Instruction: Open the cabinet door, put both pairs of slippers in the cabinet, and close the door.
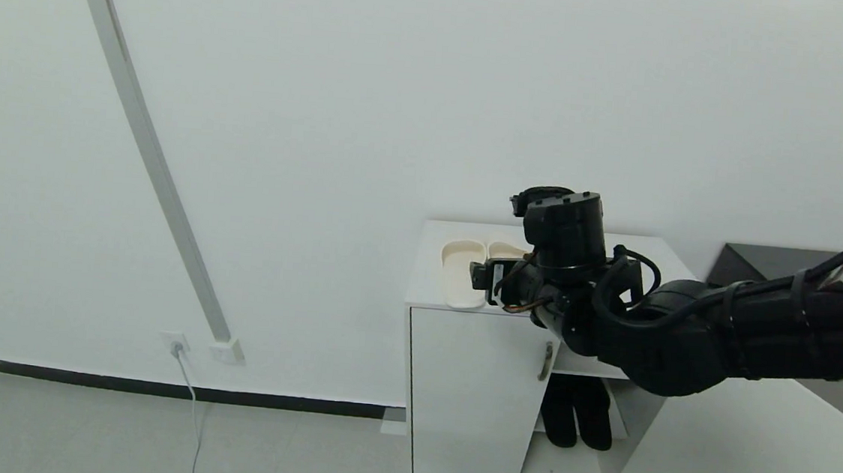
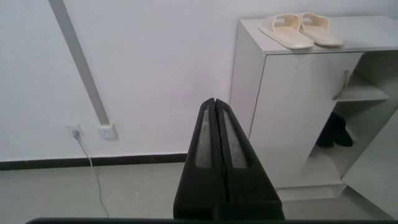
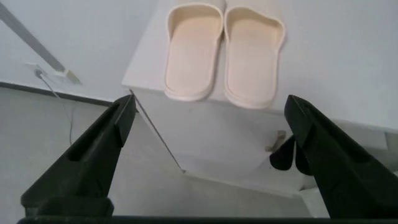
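The white cabinet (image 1: 425,282) stands at the lower middle of the head view, against the white wall. Its left door (image 1: 468,406) is closed and carries a slim metal handle (image 1: 546,361) on its right edge. The right door (image 1: 750,458) is swung wide open and fills the lower right corner of the frame.

1 pair of cream slippers (image 1: 462,270) lies side by side on the cabinet top, toward its left front edge, the 2 slippers touching along their inner sides. The pair of black slippers (image 1: 576,422) is inside the open right compartment, below the upper shelf, side by side.

The right arm comes in from the right edge of the head view and crosses over the cabinet top. The right gripper (image 3: 211,102) hangs just above the cream slippers with its 2 fingers spread wide and nothing between them; in the right wrist view the pair sits in the gap between the fingers, apart from both.

The left gripper (image 2: 214,102) has its 2 fingers pressed flat together and holds nothing. In the left wrist view it is well apart from the cabinet, which stands beyond it with both pairs in sight.

On the wall at the lower left of the head view a socket (image 1: 174,342) has a pale cable (image 1: 194,406) running down to the floor, and a grey conduit strip (image 1: 150,147) slants from the upper left down to the socket.
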Controlling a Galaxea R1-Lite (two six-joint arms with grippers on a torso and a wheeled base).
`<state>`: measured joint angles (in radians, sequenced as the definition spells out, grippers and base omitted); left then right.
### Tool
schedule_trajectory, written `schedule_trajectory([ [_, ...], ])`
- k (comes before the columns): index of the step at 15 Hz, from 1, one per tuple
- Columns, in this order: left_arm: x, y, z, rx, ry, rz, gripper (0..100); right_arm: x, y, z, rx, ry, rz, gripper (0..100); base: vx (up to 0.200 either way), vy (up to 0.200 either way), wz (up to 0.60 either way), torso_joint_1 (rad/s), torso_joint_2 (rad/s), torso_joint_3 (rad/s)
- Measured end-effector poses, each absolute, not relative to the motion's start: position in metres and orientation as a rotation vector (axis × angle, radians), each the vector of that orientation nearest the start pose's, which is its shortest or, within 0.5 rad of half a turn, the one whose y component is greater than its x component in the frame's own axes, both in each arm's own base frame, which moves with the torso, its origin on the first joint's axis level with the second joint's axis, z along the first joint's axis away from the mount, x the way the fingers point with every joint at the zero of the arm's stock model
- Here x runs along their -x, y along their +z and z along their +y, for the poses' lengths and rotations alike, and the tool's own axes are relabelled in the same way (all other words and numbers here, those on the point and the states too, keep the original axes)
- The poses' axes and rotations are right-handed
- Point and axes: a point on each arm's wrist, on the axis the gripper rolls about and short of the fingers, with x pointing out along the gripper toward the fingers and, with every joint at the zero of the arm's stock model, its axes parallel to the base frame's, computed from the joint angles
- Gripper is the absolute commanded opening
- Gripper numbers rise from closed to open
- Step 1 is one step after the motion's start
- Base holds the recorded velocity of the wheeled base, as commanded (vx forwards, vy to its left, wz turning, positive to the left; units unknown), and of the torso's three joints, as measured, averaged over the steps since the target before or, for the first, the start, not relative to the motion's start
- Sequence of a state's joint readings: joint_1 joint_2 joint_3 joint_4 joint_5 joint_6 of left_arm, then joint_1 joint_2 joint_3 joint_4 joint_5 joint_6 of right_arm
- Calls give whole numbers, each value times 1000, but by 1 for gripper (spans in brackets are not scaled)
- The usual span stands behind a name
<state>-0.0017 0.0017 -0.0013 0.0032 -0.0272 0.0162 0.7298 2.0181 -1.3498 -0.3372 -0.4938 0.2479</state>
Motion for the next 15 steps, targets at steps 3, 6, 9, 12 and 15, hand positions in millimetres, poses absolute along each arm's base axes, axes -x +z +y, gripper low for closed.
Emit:
schedule_trajectory([
  [3, 23, 76, -1, -16, -29, 3, 0, -312, 177, 268, -50, 201, 315, 100, 200, 0, 0, 12, 9, -1],
  [6, 23, 76, -1, -15, -30, 3, 0, -314, 162, 275, -44, 210, 320, 100, 200, 0, 0, 1, 1, 5],
  [9, 23, 76, -1, -14, -28, 3, 0, -317, 142, 282, -32, 209, 336, 100, 67, 0, 0, 1, 2, -1],
  [12, 23, 76, -1, -12, -28, 3, 0, -321, 126, 286, -38, 208, 317, 100, 0, 0, 0, 0, 0, 0],
  [15, 23, 76, -1, -12, -28, 3, 0, -326, 110, 290, -22, 205, 338, 100, 0, 0, 0, 0, 0, 0],
])
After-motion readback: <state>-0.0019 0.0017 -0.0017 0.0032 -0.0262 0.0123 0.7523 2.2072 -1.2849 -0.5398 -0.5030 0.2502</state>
